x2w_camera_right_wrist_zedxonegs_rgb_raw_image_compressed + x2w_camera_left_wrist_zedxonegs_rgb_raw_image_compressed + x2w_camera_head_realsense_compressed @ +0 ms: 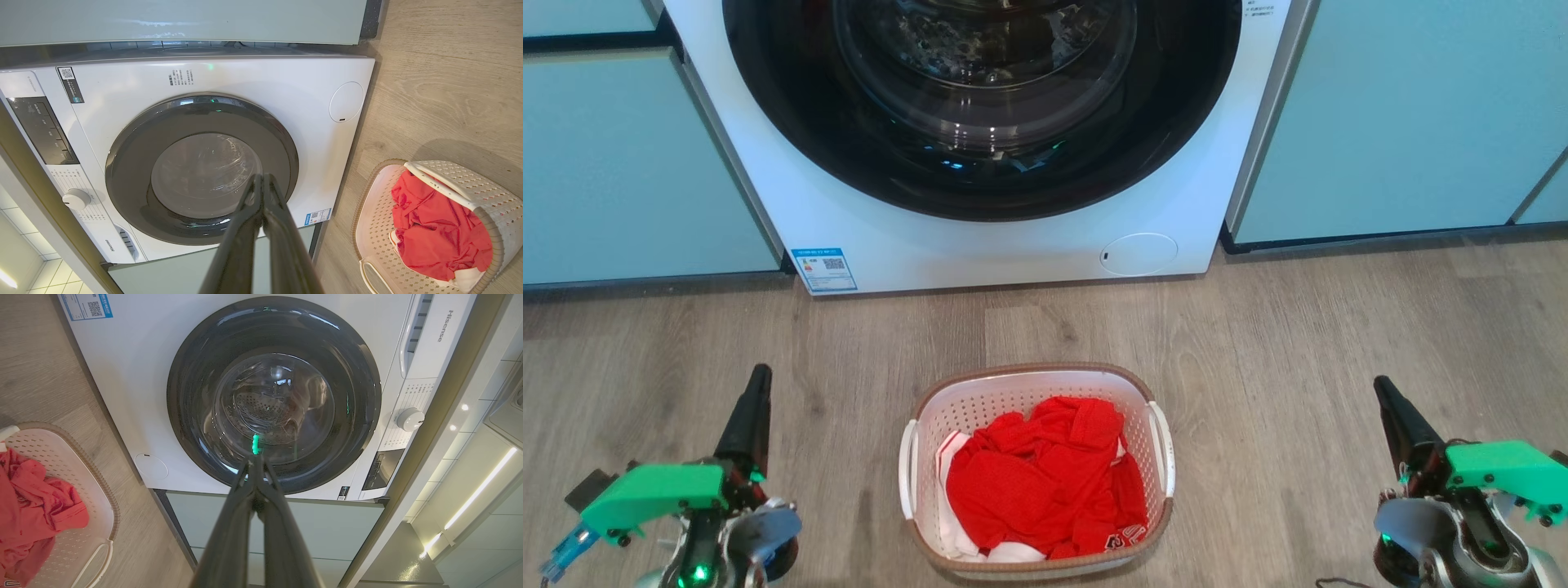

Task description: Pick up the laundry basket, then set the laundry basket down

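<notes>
Approach to laundry basket [1013, 400] pending; left tool [758, 382] and right tool [1383, 390] both pinched shut, empty.
Sits on floor [1298, 367] before washing machine [980, 241], between the tools, well apart from each: open both first, close in on the white side handles [1165, 449], clamp evenly, lift level.

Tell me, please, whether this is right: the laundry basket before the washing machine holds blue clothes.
Not quite: the head view shows the clothes in the laundry basket before the washing machine are red, not blue.
</notes>
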Available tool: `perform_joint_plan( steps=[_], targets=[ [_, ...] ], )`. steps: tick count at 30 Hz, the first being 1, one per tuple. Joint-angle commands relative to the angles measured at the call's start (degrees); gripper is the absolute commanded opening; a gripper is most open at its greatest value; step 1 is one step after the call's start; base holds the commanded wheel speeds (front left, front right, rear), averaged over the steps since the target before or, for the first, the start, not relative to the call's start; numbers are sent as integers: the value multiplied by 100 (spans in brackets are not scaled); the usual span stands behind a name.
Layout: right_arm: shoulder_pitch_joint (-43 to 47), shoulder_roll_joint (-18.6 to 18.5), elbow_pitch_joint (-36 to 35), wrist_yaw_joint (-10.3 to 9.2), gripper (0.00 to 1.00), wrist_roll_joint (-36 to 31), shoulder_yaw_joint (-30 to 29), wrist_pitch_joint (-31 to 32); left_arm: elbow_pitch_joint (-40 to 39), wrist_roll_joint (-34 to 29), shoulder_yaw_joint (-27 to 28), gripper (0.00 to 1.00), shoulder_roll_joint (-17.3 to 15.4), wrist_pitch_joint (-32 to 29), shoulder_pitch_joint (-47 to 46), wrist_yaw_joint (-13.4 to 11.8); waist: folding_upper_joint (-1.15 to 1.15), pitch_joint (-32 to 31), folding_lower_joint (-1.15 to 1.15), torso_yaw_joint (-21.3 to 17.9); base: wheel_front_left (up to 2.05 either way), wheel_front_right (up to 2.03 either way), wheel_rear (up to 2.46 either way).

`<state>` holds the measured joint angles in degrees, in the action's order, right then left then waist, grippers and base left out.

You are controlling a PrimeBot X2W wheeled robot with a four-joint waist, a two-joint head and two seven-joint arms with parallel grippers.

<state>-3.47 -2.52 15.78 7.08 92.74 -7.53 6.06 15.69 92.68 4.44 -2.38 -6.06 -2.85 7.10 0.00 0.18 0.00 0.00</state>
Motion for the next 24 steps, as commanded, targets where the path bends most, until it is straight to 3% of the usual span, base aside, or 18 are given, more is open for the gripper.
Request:
perform_joint_plan(
  steps=[1, 24],
  targets=[
    [-272, -36, -176, 41, 0, -63, 95, 48, -166, -56, 213, 0, -51, -47, -334, 39, 0, 0, 0, 0, 0, 0, 0],
    [-272, -36, -176, 41, 0, -63, 95, 48, -166, -56, 214, 0, -50, -47, -334, 39, 0, 0, 0, 0, 0, 0, 0]
  ],
)
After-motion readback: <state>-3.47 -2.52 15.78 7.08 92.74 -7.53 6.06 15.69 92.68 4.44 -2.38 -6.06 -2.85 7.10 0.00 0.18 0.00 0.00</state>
